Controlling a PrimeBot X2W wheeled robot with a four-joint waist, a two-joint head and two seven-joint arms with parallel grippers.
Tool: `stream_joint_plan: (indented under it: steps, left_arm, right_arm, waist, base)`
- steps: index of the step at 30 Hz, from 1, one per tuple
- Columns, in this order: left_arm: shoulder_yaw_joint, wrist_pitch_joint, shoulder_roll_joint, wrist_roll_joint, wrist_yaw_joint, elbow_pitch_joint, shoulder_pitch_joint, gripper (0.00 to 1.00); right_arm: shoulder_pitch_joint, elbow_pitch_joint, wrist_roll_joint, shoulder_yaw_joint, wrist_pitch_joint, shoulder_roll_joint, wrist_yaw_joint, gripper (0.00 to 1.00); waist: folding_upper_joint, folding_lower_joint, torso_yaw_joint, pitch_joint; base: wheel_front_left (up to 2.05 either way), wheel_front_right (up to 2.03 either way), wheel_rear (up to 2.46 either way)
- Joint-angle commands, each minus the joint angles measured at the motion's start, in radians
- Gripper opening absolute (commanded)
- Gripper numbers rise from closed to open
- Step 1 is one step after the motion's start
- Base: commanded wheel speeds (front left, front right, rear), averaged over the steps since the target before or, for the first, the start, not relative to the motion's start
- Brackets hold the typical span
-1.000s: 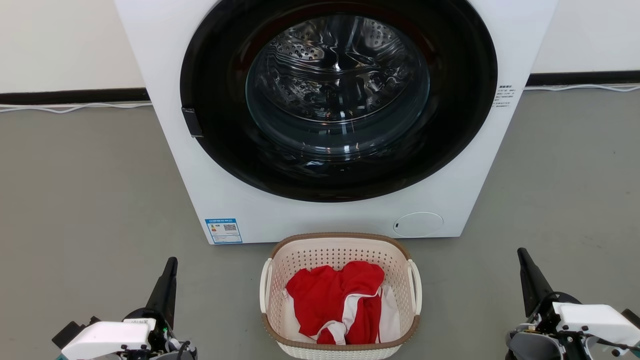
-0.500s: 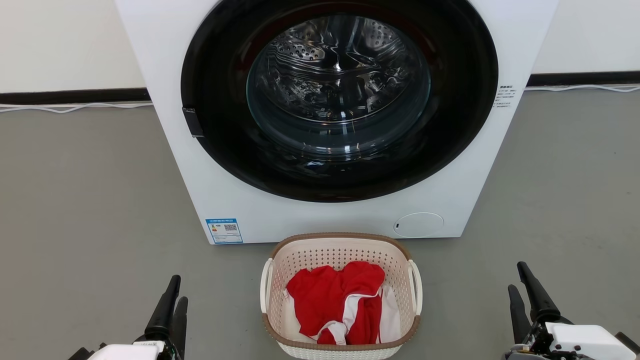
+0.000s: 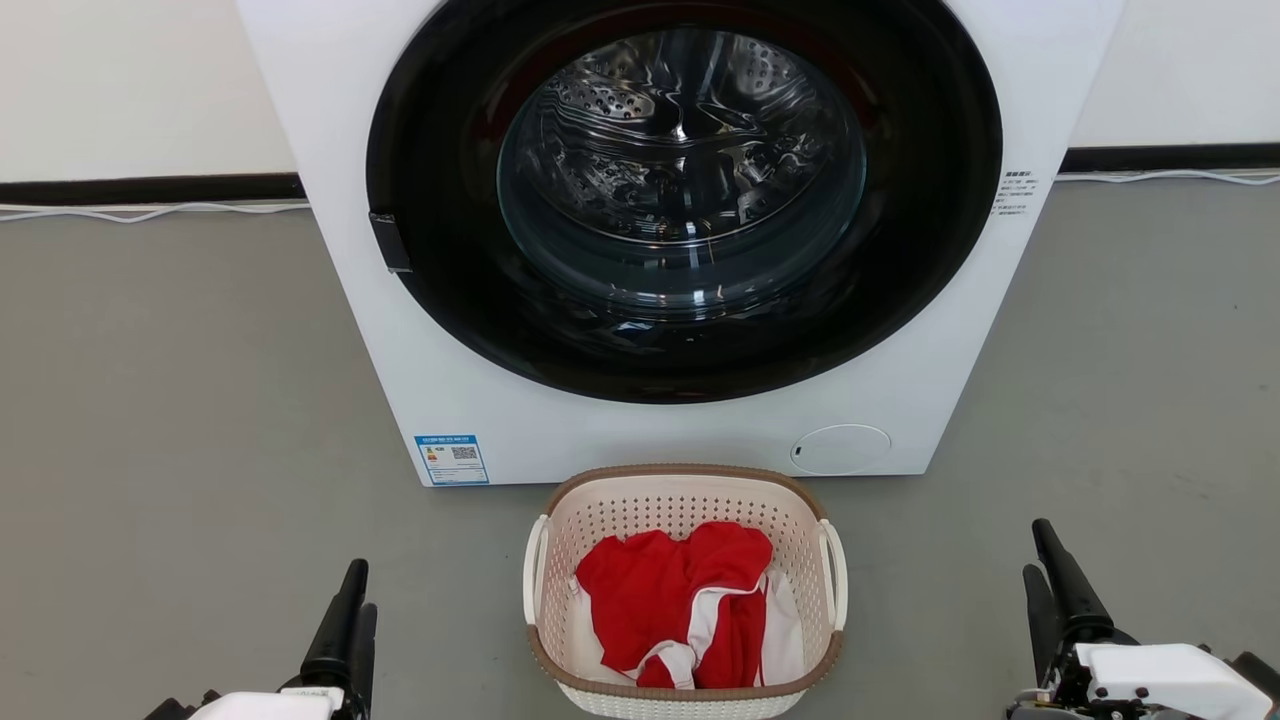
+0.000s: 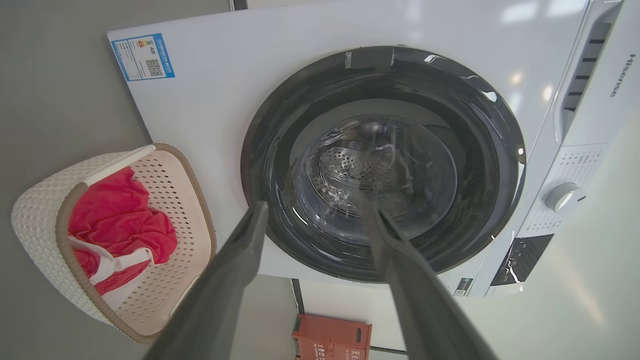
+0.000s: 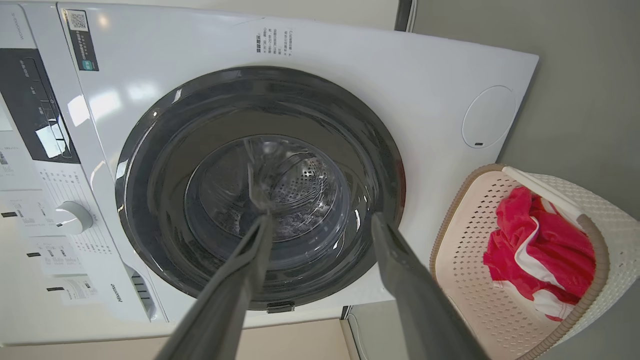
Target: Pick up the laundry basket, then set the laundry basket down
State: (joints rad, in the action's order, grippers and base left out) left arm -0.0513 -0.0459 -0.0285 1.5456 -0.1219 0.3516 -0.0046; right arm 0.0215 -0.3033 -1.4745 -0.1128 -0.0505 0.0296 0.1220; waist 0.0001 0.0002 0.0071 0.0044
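The laundry basket point(image 3: 650, 515), cream perforated plastic with a brown rim and white loop handles, stands on the grey floor right in front of the washing machine. A red and white garment point(image 3: 660, 590) lies inside it. My left gripper point(image 3: 358, 612) is low at the left, well apart from the basket, its fingers spread and empty. My right gripper point(image 3: 1038, 550) is low at the right, also open and apart from the basket. In the left wrist view the open gripper point(image 4: 316, 207) points at the machine door, with the basket point(image 4: 40, 220) off to the side. The right wrist view has the open gripper point(image 5: 322, 219) beside the basket point(image 5: 465, 250).
A white front-loading washing machine point(image 3: 600, 440) with a closed round glass door point(image 3: 680, 170) stands directly behind the basket. A white cable point(image 3: 150, 213) runs along the wall base. A red crate point(image 4: 332, 337) sits beyond the machine. Grey floor lies on both sides of the basket.
Both grippers have gone from shut to open and dropped lower in the head view. The basket has stayed in place; the camera shifted slightly.
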Motion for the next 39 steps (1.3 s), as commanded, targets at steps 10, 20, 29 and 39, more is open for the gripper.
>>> stream_joint_plan:
  steps: [10,20,29,39]
  left_arm:
    - [0.003,0.033,-0.008,-0.101,0.004,-0.018,-0.038,1.0]
    - [0.01,0.063,-0.009,-0.228,0.012,-0.021,-0.047,1.0]
    - [0.018,0.089,-0.011,-0.342,0.017,-0.02,-0.049,1.0]
    - [0.026,0.119,-0.012,-0.47,0.021,-0.015,-0.047,1.0]
  right_arm:
    - [0.021,0.049,0.151,0.015,0.038,0.011,0.003,1.0]
    - [0.026,0.066,0.308,0.03,0.067,0.012,0.004,1.0]
    - [0.023,0.069,0.462,0.041,0.094,0.013,0.004,1.0]
    - [0.021,0.071,0.617,0.052,0.123,0.014,0.005,1.0]
  waist:
    - [-0.0001,-0.0002,0.003,0.003]
    - [-0.0001,-0.0002,0.006,0.01]
    - [-0.0001,-0.0002,0.01,0.007]
    - [-0.0001,-0.0002,0.013,0.004]
  base:
    - [0.0,0.0,0.0]
    - [0.0,0.0,0.0]
    - [0.0,0.0,0.0]
    - [0.0,0.0,0.0]
